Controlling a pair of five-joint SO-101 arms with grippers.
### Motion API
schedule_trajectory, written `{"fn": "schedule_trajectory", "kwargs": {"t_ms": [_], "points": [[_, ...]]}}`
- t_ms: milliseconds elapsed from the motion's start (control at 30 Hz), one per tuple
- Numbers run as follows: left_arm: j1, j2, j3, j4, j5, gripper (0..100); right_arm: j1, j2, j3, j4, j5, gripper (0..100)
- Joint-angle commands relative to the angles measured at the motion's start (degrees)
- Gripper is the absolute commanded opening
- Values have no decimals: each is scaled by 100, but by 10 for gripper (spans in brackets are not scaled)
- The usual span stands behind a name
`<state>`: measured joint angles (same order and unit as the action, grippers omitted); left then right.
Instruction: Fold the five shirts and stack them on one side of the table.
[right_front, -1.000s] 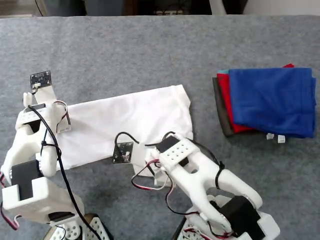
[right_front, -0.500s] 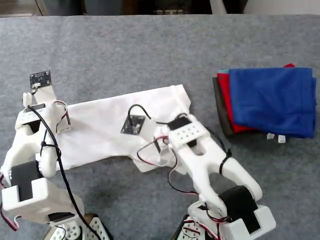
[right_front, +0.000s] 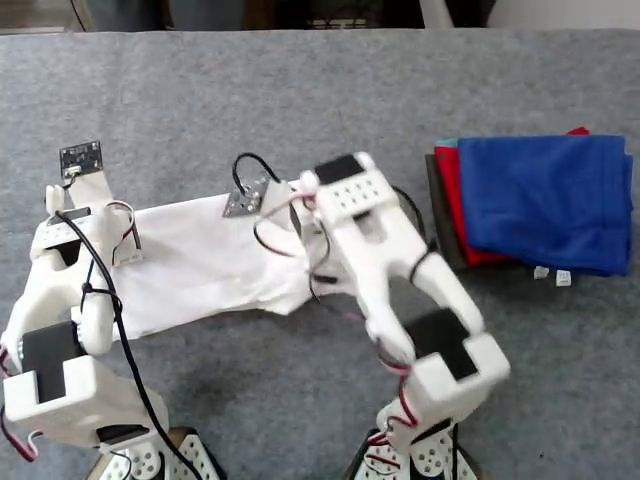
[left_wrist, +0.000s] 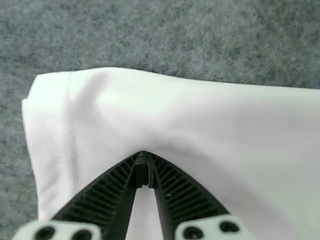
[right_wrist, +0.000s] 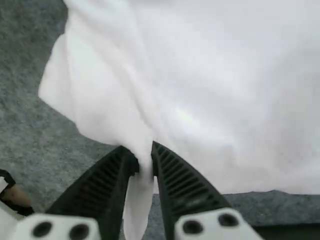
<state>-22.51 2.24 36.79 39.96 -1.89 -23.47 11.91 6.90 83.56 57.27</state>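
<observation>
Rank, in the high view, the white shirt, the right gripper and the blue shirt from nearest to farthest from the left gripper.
1. White shirt: on the left side, pressed down under the left gripper itself.
2. Right gripper: in the middle, gripping the same shirt farther along.
3. Blue shirt: far right side.
</observation>
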Motion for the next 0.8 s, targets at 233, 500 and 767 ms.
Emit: {"fn": "schedule_trajectory", "kwargs": {"t_ms": [233, 500, 767], "points": [[-4, -79, 22, -141, 9, 29, 35, 1798, -2897, 440, 281, 15], [-4, -79, 22, -141, 9, 29, 18, 2325, -3846, 985, 264, 136], [-4, -79, 22, -141, 0, 29, 167, 2316, -4532, 1389, 123, 289]]}}
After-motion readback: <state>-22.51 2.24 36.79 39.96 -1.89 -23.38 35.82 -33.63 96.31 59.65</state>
